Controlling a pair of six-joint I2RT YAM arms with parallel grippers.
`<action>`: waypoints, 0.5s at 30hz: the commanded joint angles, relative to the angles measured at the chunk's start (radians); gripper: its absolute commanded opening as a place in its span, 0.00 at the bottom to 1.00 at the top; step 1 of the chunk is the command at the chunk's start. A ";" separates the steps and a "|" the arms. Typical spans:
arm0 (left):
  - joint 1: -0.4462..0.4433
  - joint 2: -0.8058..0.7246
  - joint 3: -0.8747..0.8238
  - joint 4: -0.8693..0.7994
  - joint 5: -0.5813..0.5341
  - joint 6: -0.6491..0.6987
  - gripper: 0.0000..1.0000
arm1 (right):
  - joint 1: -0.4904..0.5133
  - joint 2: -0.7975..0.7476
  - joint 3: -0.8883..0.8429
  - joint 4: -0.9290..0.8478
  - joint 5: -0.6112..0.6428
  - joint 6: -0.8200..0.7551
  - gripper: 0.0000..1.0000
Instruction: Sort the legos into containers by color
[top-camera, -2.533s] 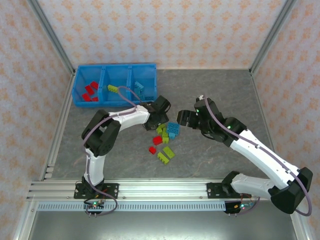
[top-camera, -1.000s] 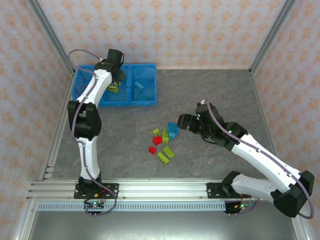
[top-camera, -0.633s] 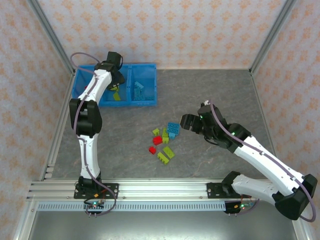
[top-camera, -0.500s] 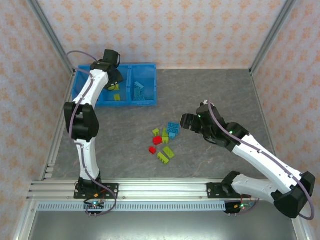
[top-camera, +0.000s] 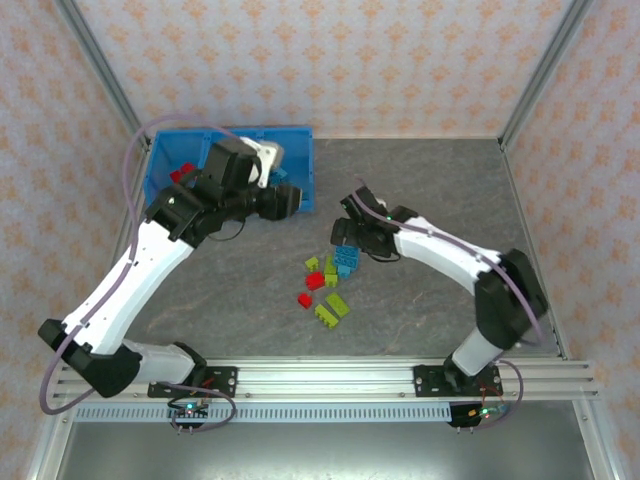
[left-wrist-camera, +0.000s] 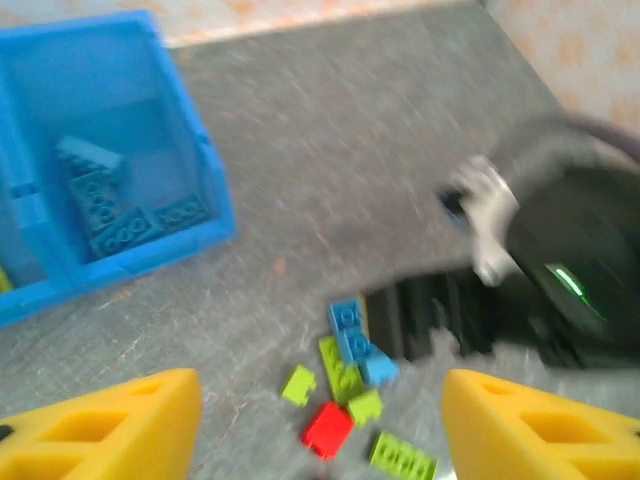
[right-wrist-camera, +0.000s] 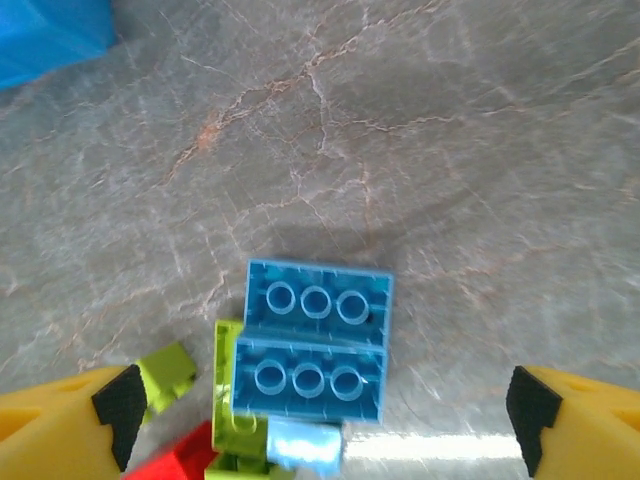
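Peering down, I found right gripper (right-wrist-camera: 322, 412) wide, empty, over studded blue legos (right-wrist-camera: 308, 378) on veined table (right-wrist-camera: 480, 150); left gripper (left-wrist-camera: 320, 420) likewise, plastic bin (left-wrist-camera: 120, 268) at ten o'clock.

Your left arm is bending out low at 7 o'clock and slanting up toward 1 o'clock, with the left gripper (top-camera: 293, 200) pointing toward 3 o'clock and holding its yellow fingers (left-wrist-camera: 110, 425) spread wide. Your right arm is folding at an elbow near 4 o'clock and lying toward 10 o'clock. Its wrist is tipping the right gripper (top-camera: 350, 238) downward, yellow fingertips (right-wrist-camera: 60, 420) standing far apart.
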 joint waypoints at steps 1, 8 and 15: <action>-0.010 -0.046 -0.132 -0.058 0.121 0.258 0.70 | -0.007 0.119 0.084 0.003 -0.006 -0.004 0.98; -0.013 -0.171 -0.300 0.028 0.169 0.368 0.82 | -0.007 0.278 0.156 -0.001 0.013 0.027 0.98; -0.013 -0.261 -0.371 0.083 0.134 0.400 0.97 | -0.008 0.306 0.154 -0.022 0.032 0.061 0.69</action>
